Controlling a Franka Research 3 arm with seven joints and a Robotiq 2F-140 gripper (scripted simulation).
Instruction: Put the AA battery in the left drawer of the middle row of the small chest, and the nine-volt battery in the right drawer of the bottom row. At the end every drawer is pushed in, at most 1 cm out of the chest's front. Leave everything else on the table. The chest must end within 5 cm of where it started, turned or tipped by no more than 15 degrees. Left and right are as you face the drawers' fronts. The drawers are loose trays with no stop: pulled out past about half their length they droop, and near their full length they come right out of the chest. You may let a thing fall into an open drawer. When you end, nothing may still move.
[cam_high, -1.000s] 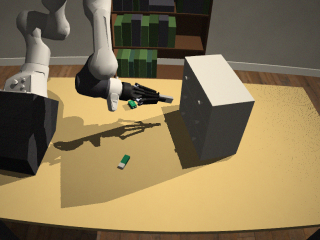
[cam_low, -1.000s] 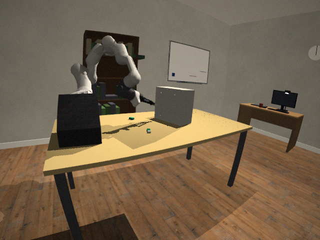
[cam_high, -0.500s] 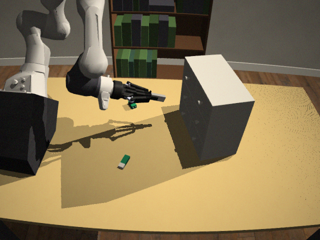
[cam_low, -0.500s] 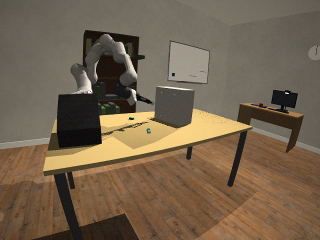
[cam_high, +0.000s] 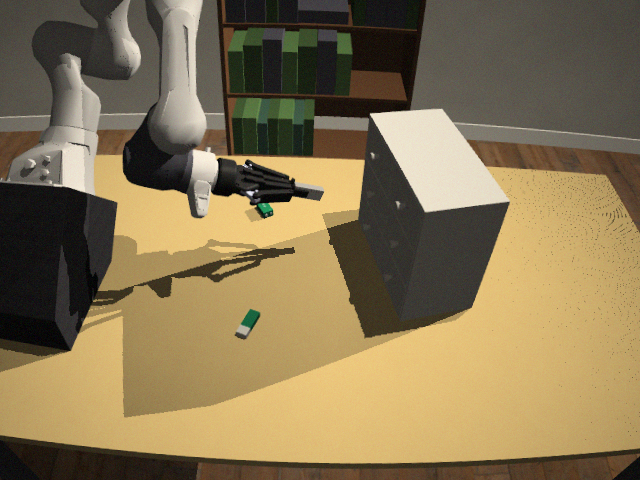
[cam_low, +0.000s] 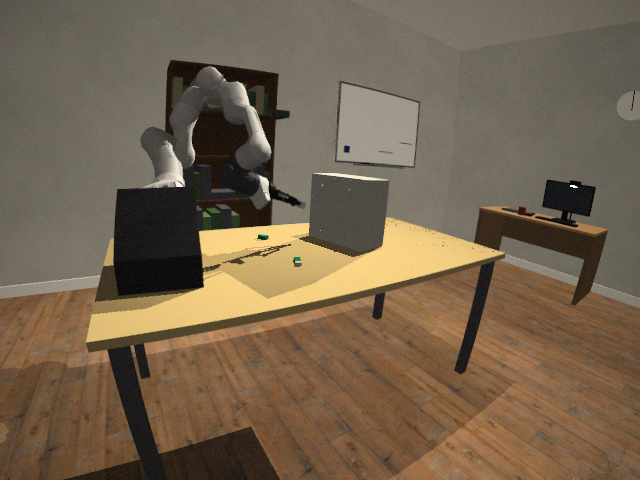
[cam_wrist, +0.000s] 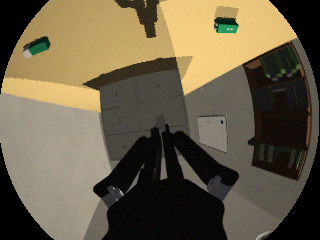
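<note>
Before the front of the small chest (cam_high: 439, 160) (cam_low: 346, 211) (cam_wrist: 125, 112), and raised above the surface (cam_high: 392, 403) (cam_low: 248, 299) (cam_wrist: 200, 50), hangs the claw (cam_high: 309, 191) (cam_low: 301, 204) (cam_wrist: 161, 121), its fingers together on nothing. It points at the drawers with a gap left between. In the wrist view, which shows the chest upside down, the tips cover part of the left column as one faces the fronts, near the middle row. That alignment is what the coming move seems to turn on: I judge that the middle-left drawer is wanted first. Its knob is hidden by the tips, so I cannot tell how squarely they meet it. The fingers would have to part before gripping it, and the pull should be short, lest the tray droop.

Both batteries lie loose on the surface, and all the drawers look pushed in. What I take for the nine-volt battery (cam_high: 265, 209) (cam_low: 263, 236) (cam_wrist: 226, 26) lies below the claw and a little back from its tips, towards the arm's base. The green and white AA battery (cam_high: 248, 323) (cam_low: 297, 261) (cam_wrist: 36, 47) rests well off to the arm's right, its long axis slanting to the chest's front. The single arm must serve both.

Behind the surface stands a bookcase (cam_high: 223, 77) (cam_low: 224, 67) (cam_wrist: 306, 100); a whiteboard (cam_low: 377, 124) (cam_wrist: 212, 132) hangs on the grey wall.

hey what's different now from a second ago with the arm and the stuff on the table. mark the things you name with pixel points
The gripper (cam_high: 312, 191) (cam_low: 301, 205) (cam_wrist: 161, 121) backed away from the chest (cam_high: 439, 160) (cam_low: 347, 211) (cam_wrist: 155, 105), toward the arm's base. Nothing was visibly grasped or released. The chest, nine-volt battery (cam_high: 265, 209) (cam_low: 263, 236) (cam_wrist: 226, 27) and green-and-white block (cam_high: 248, 323) (cam_low: 297, 261) (cam_wrist: 37, 47) stayed put.
</note>
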